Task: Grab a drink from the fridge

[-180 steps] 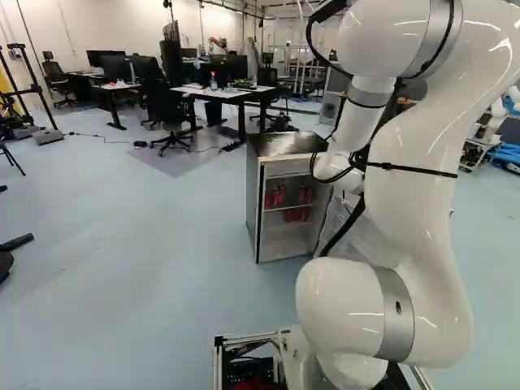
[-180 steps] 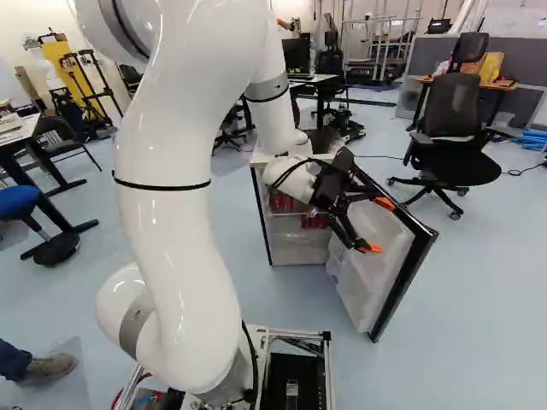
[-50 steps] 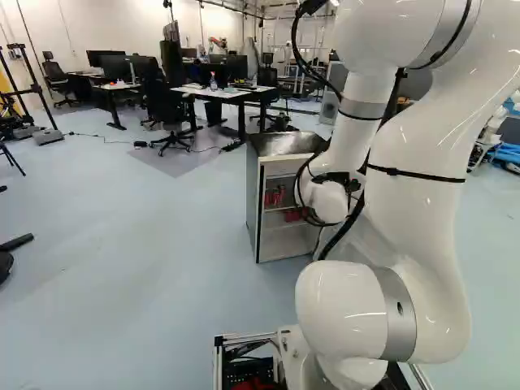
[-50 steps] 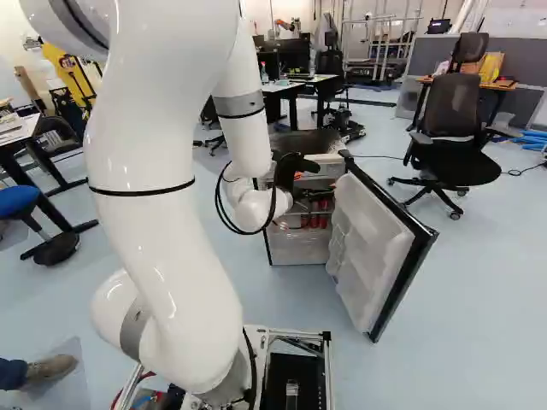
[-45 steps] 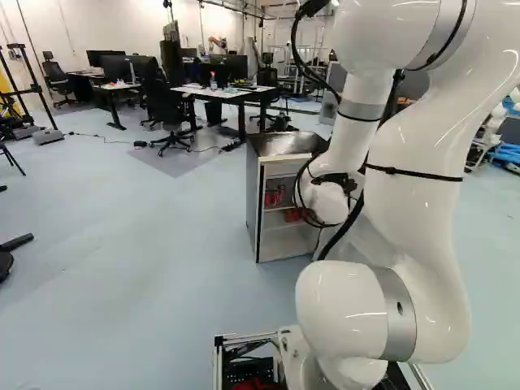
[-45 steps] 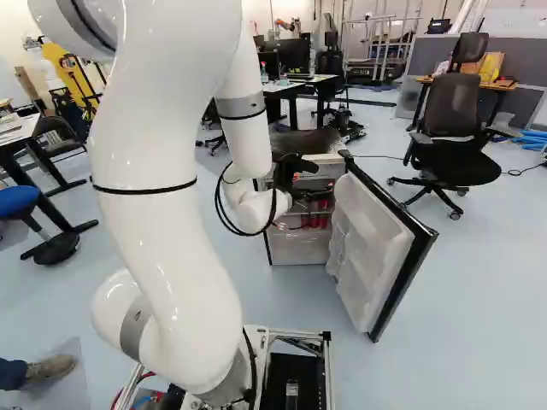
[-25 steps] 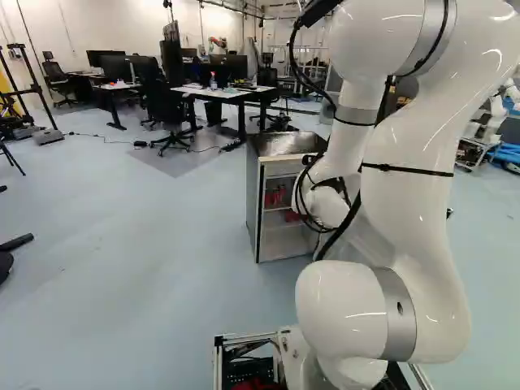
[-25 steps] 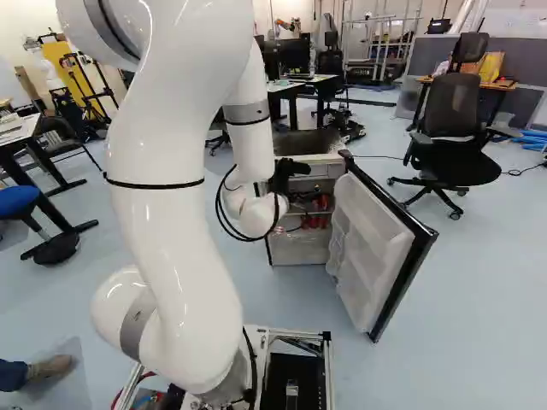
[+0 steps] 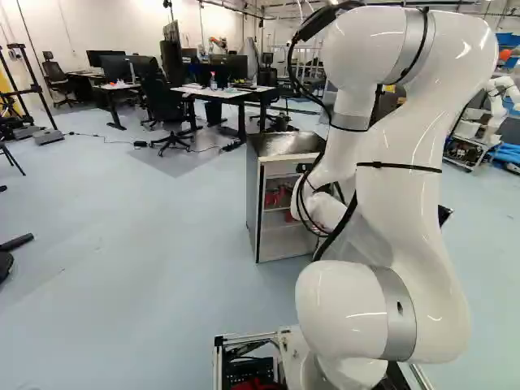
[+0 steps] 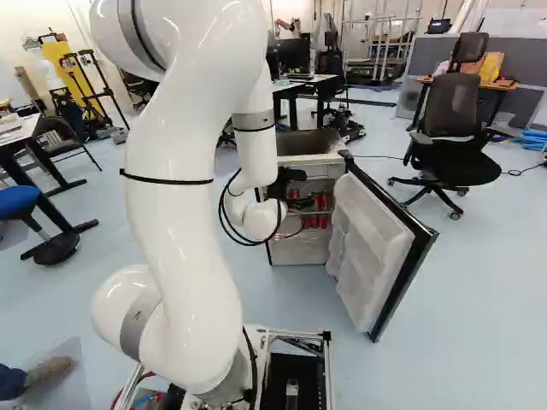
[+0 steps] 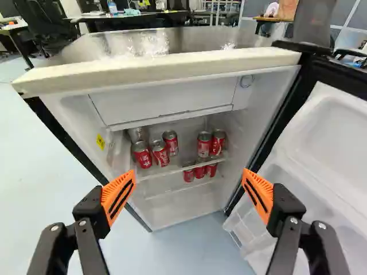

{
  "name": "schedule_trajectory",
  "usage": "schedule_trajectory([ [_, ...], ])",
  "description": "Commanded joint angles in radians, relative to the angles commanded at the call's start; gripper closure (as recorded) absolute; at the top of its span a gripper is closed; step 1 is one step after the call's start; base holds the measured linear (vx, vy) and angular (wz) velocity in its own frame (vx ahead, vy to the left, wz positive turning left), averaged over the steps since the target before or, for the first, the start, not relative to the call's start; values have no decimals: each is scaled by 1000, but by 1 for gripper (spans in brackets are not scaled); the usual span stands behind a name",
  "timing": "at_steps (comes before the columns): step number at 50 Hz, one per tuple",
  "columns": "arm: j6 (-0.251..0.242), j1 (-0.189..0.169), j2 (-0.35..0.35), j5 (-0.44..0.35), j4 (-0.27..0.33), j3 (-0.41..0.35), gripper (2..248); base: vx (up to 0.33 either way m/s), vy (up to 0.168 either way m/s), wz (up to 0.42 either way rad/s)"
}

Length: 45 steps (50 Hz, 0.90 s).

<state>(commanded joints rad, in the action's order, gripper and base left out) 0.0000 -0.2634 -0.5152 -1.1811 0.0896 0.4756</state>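
Move the empty gripper (image 11: 189, 184), spread wide apart, ahead and slightly left into the open mini-fridge (image 11: 155, 70), toward upright red soda cans (image 11: 159, 153) beyond it, at left on the upper shelf (image 11: 174, 170).

1. Site is identified as a robotics lab with office furniture.
2. Another robot (image 9: 497, 101), white-armed, is seen by a metal cart (image 9: 469, 154).
3. Monitors (image 9: 118, 68) are set on desks (image 9: 195, 91); office chairs (image 9: 165, 104) are placed beside them.
4. Cable (image 9: 101, 138) is laid across bare, pale floor (image 9: 146, 260).
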Motion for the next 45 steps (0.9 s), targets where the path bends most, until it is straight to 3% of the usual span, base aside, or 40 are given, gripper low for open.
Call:
schedule_trajectory([
  [45,0,8,-183,0,0,112,3,0,0,0],
])
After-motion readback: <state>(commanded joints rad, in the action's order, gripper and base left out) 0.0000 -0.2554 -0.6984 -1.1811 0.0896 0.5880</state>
